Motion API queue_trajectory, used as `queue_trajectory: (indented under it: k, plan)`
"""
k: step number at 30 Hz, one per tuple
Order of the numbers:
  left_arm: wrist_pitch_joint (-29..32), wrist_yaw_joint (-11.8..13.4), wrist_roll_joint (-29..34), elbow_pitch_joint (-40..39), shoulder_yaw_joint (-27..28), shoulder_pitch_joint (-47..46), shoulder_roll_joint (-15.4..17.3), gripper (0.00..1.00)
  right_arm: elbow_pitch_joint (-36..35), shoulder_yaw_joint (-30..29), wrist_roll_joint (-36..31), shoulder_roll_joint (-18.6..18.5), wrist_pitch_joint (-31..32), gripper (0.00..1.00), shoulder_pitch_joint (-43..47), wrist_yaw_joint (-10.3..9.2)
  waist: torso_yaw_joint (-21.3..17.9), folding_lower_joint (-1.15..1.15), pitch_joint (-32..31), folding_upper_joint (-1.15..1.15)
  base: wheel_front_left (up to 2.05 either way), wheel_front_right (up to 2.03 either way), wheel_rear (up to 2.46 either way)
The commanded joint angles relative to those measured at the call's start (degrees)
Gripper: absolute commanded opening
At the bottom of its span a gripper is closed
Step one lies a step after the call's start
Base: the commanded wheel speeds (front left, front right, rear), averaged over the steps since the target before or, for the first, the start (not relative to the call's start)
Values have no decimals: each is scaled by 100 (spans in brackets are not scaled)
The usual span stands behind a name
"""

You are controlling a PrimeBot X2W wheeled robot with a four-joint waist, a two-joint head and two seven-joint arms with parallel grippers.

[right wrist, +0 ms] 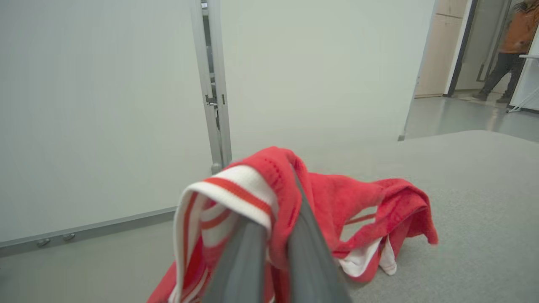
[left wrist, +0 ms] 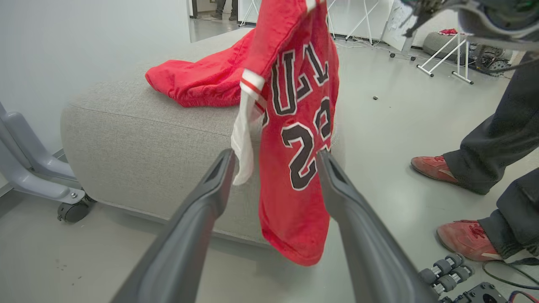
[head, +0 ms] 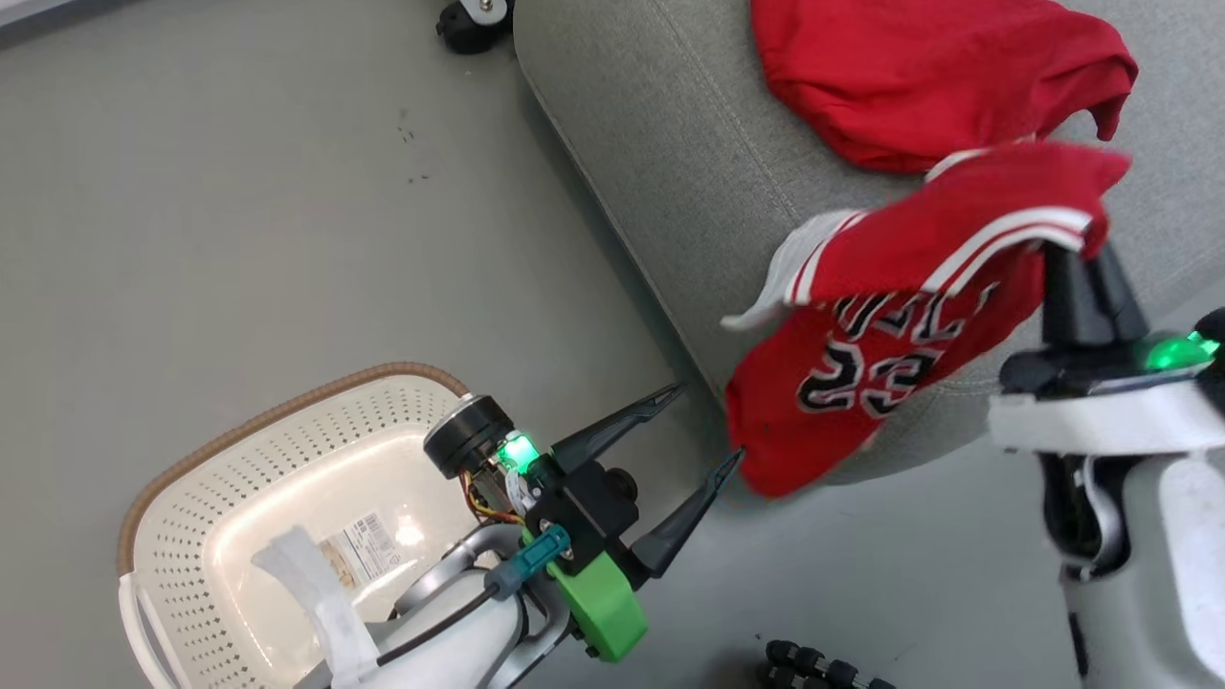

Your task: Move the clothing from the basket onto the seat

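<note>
At my left the basket (head: 191, 498) is sitting on the floor, with my left gripper (head: 709, 421) hanging spread open by it. I am carrying the jersey (head: 861, 383), pinched in my right gripper (head: 1077, 263) and dangling off the seat (head: 651, 144) edge. Next, I judge, it needs swinging fully over the cushion, beside the plain red garment (head: 919, 77).

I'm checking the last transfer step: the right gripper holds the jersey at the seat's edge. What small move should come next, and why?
Probably carry the right gripper a little farther over the seat before opening. The jersey it grips hangs mostly past the cushion's front edge toward the floor, so releasing here would likely let it slide off.
</note>
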Motion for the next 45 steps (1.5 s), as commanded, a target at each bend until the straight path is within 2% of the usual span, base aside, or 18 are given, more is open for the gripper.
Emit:
queue_trajectory:
  k: [1, 7, 10, 14, 18, 21, 23, 26, 30, 34, 36, 40, 45]
  plan:
    - [24, -23, -13, -30, 11, -140, 62, 100, -133, -163, 47, -84, -7, 0, -371, -11, 29, -1, 289, 0, 0, 0, 0]
    - [119, -31, 59, -138, -111, -393, 89, 100, -88, -938, 224, -916, -8, 0, -2010, -11, 240, -1, 723, 0, 0, 0, 0]
    - [197, -30, 80, -207, -214, -582, 95, 100, 323, -1358, 266, -1620, -8, 0, -2979, -11, 436, -1, 1040, 0, 0, 0, 0]
    - [222, -34, 110, -255, -282, -782, 142, 100, 901, -1757, 123, -2337, -4, 0, -4062, -11, 688, -1, 1417, 0, 0, 0, 0]
    - [206, -34, 169, -257, -325, -941, 135, 100, 1500, -1969, -81, -2872, -2, 0, -4730, -11, 912, -1, 1711, 0, 0, 0, 0]
    - [188, -33, 189, -271, -349, -1037, 94, 100, 2013, -1910, -308, -3187, -3, 0, -4809, -11, 1016, -1, 1895, 0, 0, 0, 0]
    - [179, -33, 202, -267, -353, -1097, 80, 100, 2388, -1841, -378, -3213, -3, 0, -4636, -11, 1064, -1, 2018, 0, 0, 0, 0]
    - [158, -34, 242, -232, -370, -1200, 70, 100, 2916, -2035, -384, -3084, -4, 0, -4351, -12, 1112, -1, 2186, 0, 0, 0, 0]
    - [84, -36, 242, -149, -418, -1325, 13, 100, 3438, -2288, -326, -2678, -4, 0, -3775, -11, 1233, -1, 2276, 0, 0, 0, 0]
    - [-33, 39, 186, -9, -372, -1346, -47, 100, 3552, -2603, -421, -2361, -4, 0, -3142, -12, 1285, -1, 2214, 0, 0, 0, 0]
    - [-104, 60, 129, 61, -341, -1287, -72, 100, 3465, -2707, -485, -2122, -3, 100, -2875, -11, 1286, -1, 2127, 0, 0, 0, 0]
    - [-246, 165, 54, 203, -296, -1179, -134, 100, 3058, -2854, -625, -1802, -3, 100, -2390, -11, 1299, -1, 1876, 0, 0, 0, 0]
    - [-507, 364, -164, 415, -113, -999, -347, 100, 2069, -2834, -956, -1444, -3, 100, -1551, -11, 1436, -1, 1397, 0, 0, 0, 0]
